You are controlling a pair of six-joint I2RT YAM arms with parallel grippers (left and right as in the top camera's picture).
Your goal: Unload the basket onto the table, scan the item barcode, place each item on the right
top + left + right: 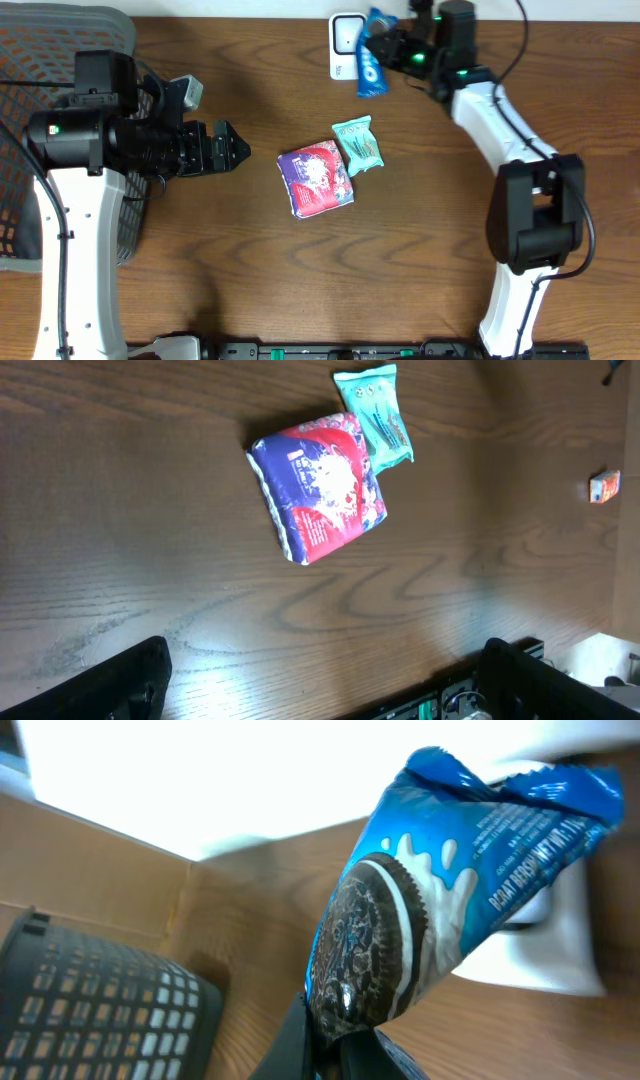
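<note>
One blue cookie packet (372,70) pinched in the right gripper (383,45), held at twelve o'clock over the white scanner (345,40). Left gripper (232,148) spread wide at nine. Barcode possibly facing away: risk of misread, or a slip from the thin pinch.

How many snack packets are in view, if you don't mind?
3. A blue cookie packet is in the right claw at the white scanner; a red-and-purple packet lies mid-table; a teal packet sits against it. The basket may hide more.
</note>
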